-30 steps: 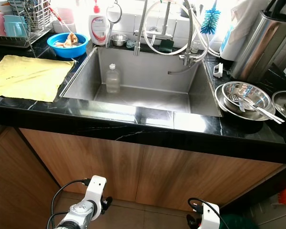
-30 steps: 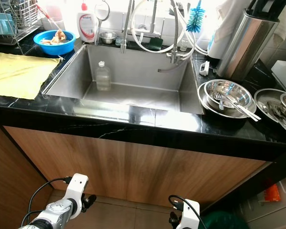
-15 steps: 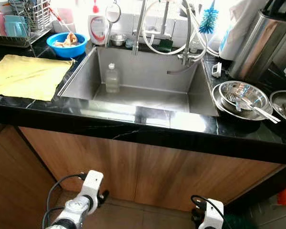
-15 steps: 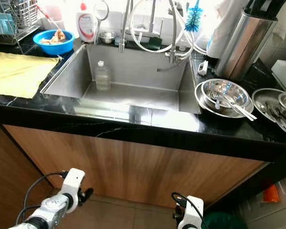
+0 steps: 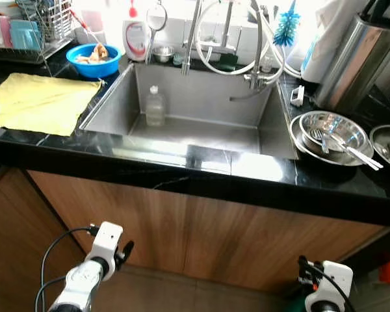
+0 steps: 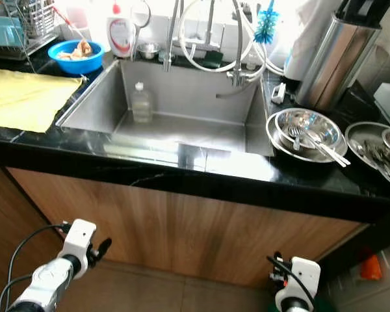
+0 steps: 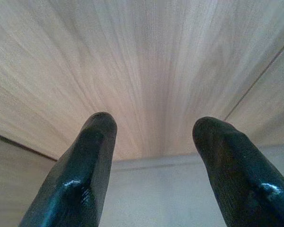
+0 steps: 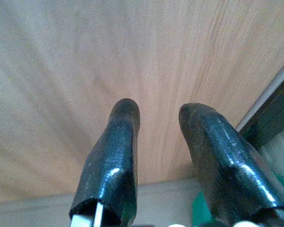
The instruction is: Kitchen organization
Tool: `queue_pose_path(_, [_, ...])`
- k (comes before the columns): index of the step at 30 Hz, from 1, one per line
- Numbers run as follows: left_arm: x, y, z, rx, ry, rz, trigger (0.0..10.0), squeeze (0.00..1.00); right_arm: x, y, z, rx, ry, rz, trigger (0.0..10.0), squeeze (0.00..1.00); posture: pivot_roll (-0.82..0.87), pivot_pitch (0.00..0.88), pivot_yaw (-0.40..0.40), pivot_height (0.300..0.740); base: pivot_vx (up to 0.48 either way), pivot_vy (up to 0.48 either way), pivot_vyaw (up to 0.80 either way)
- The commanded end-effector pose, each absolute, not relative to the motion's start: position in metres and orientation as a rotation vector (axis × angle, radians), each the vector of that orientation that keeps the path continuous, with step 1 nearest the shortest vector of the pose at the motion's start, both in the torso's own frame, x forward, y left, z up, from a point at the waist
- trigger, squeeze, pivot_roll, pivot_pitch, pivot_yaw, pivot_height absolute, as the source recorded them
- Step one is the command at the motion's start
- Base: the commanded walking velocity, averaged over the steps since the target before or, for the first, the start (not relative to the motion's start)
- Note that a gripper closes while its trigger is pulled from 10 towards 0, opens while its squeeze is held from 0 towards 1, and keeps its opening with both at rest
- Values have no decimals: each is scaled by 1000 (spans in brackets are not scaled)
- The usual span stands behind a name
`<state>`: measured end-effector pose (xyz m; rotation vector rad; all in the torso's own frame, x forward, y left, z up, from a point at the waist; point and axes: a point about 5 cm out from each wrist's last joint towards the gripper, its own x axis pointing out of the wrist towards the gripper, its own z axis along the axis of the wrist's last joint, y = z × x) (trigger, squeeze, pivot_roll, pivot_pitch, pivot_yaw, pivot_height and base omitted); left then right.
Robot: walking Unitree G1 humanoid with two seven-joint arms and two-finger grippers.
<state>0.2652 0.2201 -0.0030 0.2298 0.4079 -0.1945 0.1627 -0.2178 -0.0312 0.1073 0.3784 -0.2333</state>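
Below, glossy black left claw [image 7: 154,137] gapes at grained wooden cabinet [image 7: 146,61].

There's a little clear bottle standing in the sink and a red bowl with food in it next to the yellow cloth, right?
Almost. The clear bottle does stand in the sink, and the bowl with food sits just beyond the yellow cloth on the counter. But the bowl is blue, not red, as the left eye view shows.
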Motion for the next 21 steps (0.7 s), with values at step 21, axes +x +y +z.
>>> queue_pose_path(21, [250,244,73,267,-3,8,10000,0,147,-224,58,-26,192,-269,10000,0,25,0,-63,740,0,0,0])
